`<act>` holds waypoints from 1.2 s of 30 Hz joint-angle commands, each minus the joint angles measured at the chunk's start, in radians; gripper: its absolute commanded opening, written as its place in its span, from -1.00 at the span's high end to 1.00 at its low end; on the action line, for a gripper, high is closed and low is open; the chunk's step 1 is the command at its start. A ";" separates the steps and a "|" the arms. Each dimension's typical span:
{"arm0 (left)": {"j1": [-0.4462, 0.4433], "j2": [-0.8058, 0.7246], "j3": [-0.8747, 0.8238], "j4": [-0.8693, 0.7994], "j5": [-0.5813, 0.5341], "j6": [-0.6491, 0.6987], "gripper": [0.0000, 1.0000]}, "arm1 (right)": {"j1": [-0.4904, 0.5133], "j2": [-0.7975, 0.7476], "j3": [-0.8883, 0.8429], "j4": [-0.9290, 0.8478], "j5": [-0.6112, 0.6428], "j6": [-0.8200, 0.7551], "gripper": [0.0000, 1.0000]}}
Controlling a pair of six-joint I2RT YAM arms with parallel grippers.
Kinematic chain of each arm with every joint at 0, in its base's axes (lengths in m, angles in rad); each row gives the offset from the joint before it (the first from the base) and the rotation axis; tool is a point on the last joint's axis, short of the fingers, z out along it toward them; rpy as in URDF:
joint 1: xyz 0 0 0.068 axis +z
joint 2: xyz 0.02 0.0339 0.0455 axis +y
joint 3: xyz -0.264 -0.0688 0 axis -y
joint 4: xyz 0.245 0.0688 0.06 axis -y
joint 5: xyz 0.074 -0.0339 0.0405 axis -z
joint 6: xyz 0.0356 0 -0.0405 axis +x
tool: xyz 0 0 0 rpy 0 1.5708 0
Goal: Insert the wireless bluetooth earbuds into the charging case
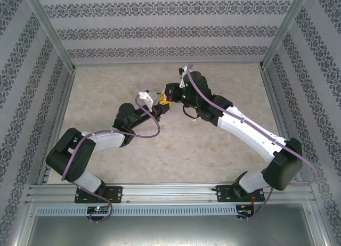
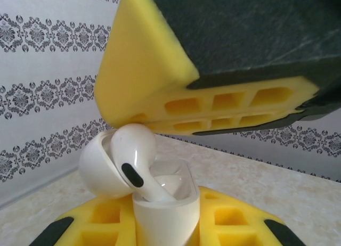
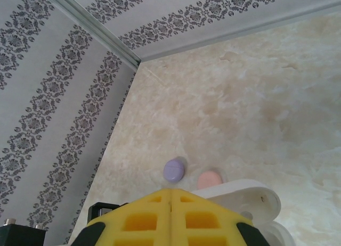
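Observation:
My left gripper (image 2: 165, 227) is shut on a white charging case (image 2: 168, 214), held upright between its yellow fingers (image 2: 234, 219). The case's lid (image 2: 93, 169) hangs open to the left. A white earbud (image 2: 133, 155) stands with its stem in the case and its head sticking out, tilted against the lid. My right gripper (image 3: 170, 203) is shut with nothing between its fingers. In the left wrist view, its yellow fingertips (image 2: 154, 91) sit right on top of the earbud's head. From above, both grippers (image 1: 162, 101) meet over the middle of the table.
A small purple oval case (image 3: 173, 170) and a pink one (image 3: 209, 178) lie side by side on the beige table (image 3: 266, 97), just beyond the right gripper. Patterned walls and a metal frame (image 1: 53, 38) enclose the table.

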 commanded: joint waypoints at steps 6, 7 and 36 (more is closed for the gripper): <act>-0.012 -0.046 0.013 0.052 0.018 0.000 1.00 | -0.002 -0.045 -0.035 -0.010 -0.003 0.002 1.00; -0.012 -0.046 0.013 0.050 0.018 0.005 1.00 | 0.001 -0.054 -0.044 -0.013 -0.001 0.004 1.00; -0.009 -0.048 0.004 0.062 0.048 -0.002 1.00 | -0.009 -0.140 -0.041 -0.048 0.083 -0.015 1.00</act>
